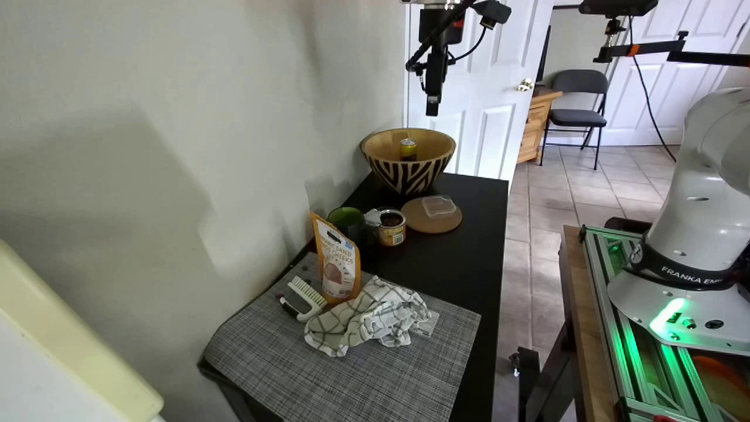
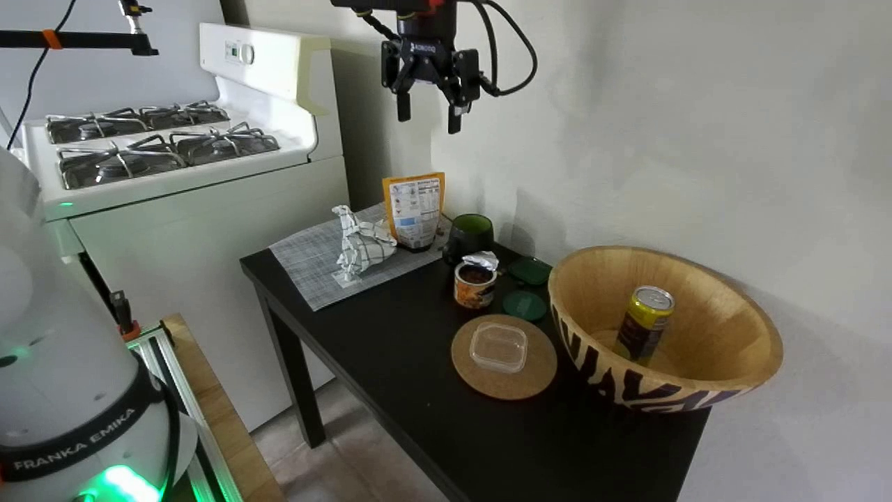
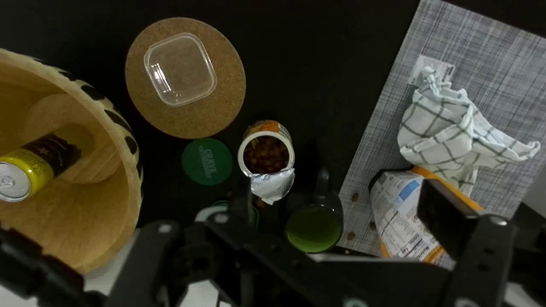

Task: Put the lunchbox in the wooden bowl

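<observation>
A: Largest entry?
B: One table (image 2: pixel 411 355), black, rectangular. After it, one mat (image 1: pixel 375 378), grey, woven, spread over an end.
A: Next?
B: One wooden bowl (image 2: pixel 700 341), tan, deep, dark zigzag stripes outside, upright near the opposite end of the table.
A: Next size down?
B: One cloth (image 1: pixel 369 319), white, checked, crumpled on the mat. One cork disc (image 3: pixel 192 121), round, flat on the table, just beside the wooden bowl.
A: The gripper (image 2: pixel 429 117)?
B: Black, raised well above the table. Fingers (image 2: pixel 454 120) spread wide, nothing held.
A: Smaller stock?
B: One pouch (image 1: pixel 338 264), orange and white, standing on the mat just beside the cloth. One lunchbox (image 3: pixel 181 70), clear plastic, squarish, lying on the cork disc, outside the wooden bowl; which face is up, I cannot tell.
A: Remainder?
B: One mug (image 2: pixel 468 237), dark outside, green inside, near the pouch. One drink can (image 2: pixel 648 321), yellow and dark, inside the wooden bowl. One tin (image 2: pixel 474 296), small round brown pieces (image 3: pixel 266 155) within. One green disc (image 3: pixel 207 161), flat on the table between tin and wooden bowl.
</observation>
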